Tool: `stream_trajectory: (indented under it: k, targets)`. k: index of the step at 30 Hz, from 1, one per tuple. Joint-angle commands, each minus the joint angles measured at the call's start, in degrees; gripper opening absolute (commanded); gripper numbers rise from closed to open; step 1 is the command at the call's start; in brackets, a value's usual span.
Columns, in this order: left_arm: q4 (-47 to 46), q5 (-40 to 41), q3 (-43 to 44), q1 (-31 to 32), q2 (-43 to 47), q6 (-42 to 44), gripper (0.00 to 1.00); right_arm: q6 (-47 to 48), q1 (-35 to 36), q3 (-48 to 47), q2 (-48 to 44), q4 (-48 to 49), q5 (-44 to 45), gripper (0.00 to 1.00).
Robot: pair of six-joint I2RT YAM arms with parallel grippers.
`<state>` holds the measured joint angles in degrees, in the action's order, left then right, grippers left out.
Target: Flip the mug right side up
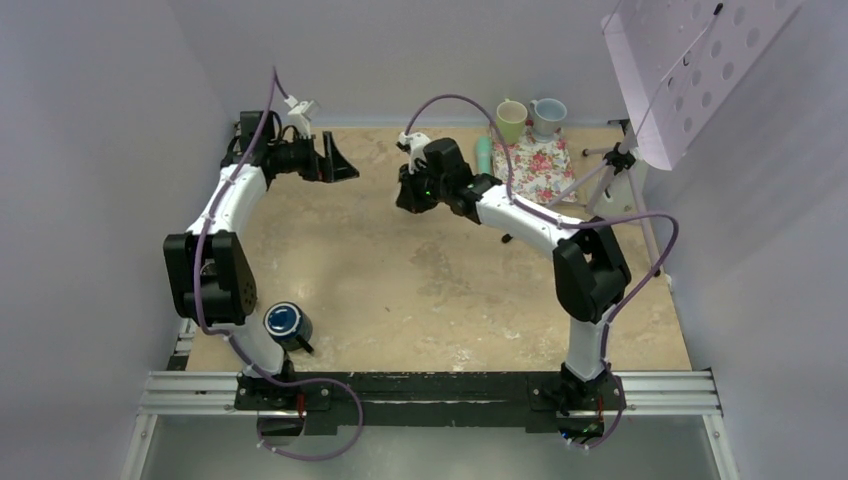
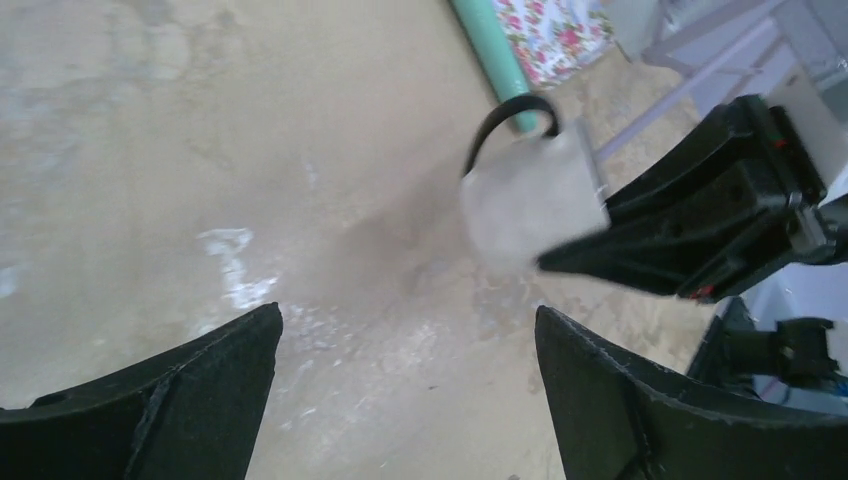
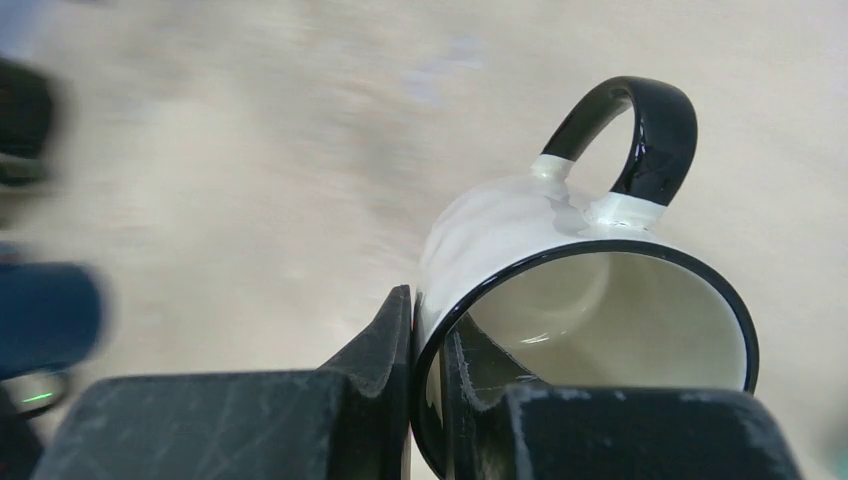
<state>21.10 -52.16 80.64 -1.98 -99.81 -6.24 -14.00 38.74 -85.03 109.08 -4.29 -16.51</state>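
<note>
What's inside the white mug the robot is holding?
Nothing that shows: the mug has a bare cream inside, with one finger of the right claw poking in over the rim. The claw hides the lowest part of the inside.

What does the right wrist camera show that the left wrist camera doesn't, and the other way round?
Right wrist only: the pale inside of the mug, with the right hand pinching its wall, one finger inside and one outside.
Left wrist only: the left hand, open and holding nothing, plus a floral cloth and a teal cylinder beyond.
Both: the mug in the right hand's grip, its black handle, and the tan table.
</note>
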Motion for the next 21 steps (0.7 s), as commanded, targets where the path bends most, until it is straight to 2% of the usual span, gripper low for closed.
stream_trajectory:
  k: [1, 5, 9, 14, 17, 21]
  targets:
    - [9.01, 8.45, 6.62, -3.71, 3.69, 7.93, 1.0, 19.09, -5.78, -10.08, -6.25, -21.89, 27.42, 0.0]
    - [16.27, 9.98, 8.07, -3.87, 4.58, 16.31, 1.0, 25.86, -12.23, -15.03, -3.02, -29.45, 37.48, 0.0]
    - [17.25, 10.42, 6.3, -3.91, 5.7, 19.36, 1.0, 36.09, -15.33, -18.44, 3.61, -30.25, 41.15, 0.0]
    - [19.54, 11.87, 5.8, -3.9, 5.63, 21.92, 1.0, 45.33, -19.25, -23.09, 9.55, -29.62, 34.95, 0.0]
    - [20.0, 12.49, 5.17, -3.91, 6.02, 23.03, 1.0, 53.83, -19.87, -21.15, 9.27, -23.64, 32.35, 0.0]
    - [19.94, 13.26, 4.32, -3.86, 6.62, 23.74, 1.0, 58.09, -22.08, -19.24, 8.14, -16.22, 26.17, 0.0]
